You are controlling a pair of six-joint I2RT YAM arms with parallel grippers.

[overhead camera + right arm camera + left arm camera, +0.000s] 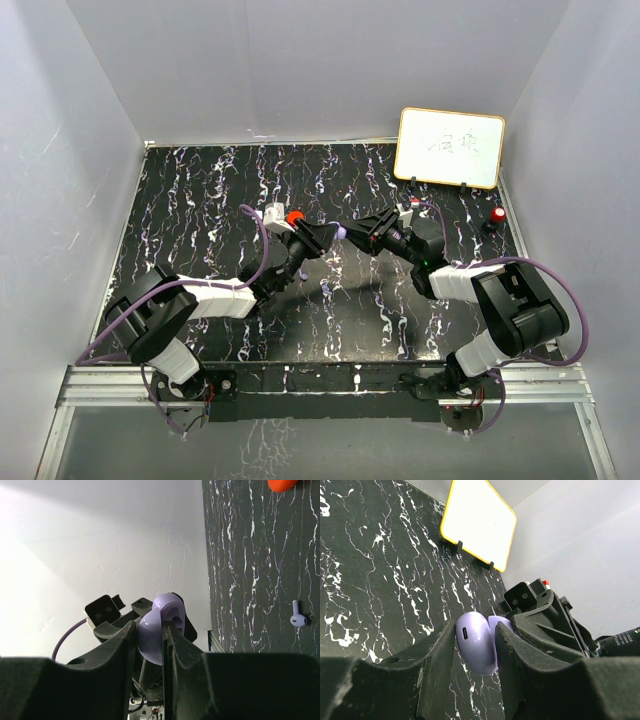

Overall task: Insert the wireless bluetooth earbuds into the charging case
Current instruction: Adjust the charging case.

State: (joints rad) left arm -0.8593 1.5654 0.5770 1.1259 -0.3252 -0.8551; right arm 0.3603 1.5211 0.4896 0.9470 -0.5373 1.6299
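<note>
The purple charging case (342,232) hangs above the middle of the table, with both grippers meeting at it. Its two halves are hinged open. My left gripper (475,630) is shut on the half with the port (475,645), and the other half (496,624) pokes out behind one finger. My right gripper (150,627) is shut on a rounded half (150,637), while the half with the earbud sockets (174,614) sticks out past its finger. A purple earbud (298,618) lies loose on the marbled table (250,570).
A yellow-framed whiteboard (450,147) stands at the back right. A red round object (295,217) sits by my left wrist, and a small red item (497,215) lies near the whiteboard. Grey walls close in the table on three sides.
</note>
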